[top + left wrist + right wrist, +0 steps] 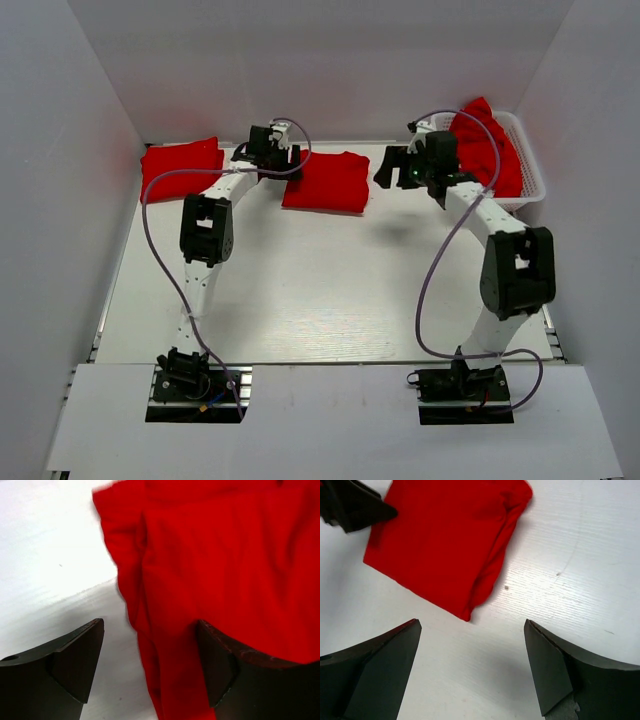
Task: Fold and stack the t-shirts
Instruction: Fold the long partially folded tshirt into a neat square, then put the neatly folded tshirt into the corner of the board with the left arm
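As left fingers [75,665] straddle its edge, the t-shirt [225,555] seems plain.

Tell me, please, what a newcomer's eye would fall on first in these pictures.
Bright red on the white table: a folded shirt at far centre, another shirt at far left, a red heap in the basket at far right. The left gripper straddles the centre shirt's edge, jaws apart; the right gripper hangs open near the basket.
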Controlling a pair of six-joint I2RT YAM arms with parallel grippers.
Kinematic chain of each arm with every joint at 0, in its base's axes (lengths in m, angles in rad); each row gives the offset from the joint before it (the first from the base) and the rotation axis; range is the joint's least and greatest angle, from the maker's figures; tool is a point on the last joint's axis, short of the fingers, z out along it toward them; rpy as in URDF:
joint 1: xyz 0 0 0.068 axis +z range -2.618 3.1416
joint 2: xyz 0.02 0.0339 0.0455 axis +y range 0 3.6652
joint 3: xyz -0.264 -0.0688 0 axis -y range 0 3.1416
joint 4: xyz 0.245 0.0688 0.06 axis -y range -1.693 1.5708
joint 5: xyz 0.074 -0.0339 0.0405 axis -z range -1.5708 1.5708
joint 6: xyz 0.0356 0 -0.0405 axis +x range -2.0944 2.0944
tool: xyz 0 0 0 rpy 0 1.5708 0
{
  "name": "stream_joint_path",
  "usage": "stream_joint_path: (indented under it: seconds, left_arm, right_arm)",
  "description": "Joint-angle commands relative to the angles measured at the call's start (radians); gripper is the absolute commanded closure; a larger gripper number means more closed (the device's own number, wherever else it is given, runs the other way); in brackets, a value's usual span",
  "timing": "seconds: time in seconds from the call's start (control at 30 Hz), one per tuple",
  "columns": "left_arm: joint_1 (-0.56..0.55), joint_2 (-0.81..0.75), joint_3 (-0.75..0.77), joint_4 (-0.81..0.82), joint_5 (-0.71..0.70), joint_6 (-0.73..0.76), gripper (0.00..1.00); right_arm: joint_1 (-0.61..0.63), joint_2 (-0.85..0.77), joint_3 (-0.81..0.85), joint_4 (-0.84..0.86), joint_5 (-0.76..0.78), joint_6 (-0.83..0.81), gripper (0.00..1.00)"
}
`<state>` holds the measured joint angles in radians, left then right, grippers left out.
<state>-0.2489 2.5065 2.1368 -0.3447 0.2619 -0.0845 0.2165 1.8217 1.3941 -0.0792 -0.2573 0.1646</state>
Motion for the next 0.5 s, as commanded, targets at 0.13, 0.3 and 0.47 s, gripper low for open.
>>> stream_joint_path:
  seconds: [0.13, 0.3, 0.47]
  left_arm:
    - [-0.042, 0.061, 0.057, -0.094, -0.006, 0.058, 0.23]
    - [-0.075, 0.094, 0.077, -0.157, -0.071, 0.095, 0.38]
    - [-0.096, 0.120, 0.121, -0.229, -0.151, 0.108, 0.86]
  right_arm:
    - [-0.002, -0.251, -0.188, 0.067, 0.133, -0.017, 0.11]
    - [-0.002, -0.375, -0.318, 0.059, 0.252, 0.009, 0.11]
    - [-0.003, -0.567, -0.438, 0.065, 0.427, 0.042, 0.11]
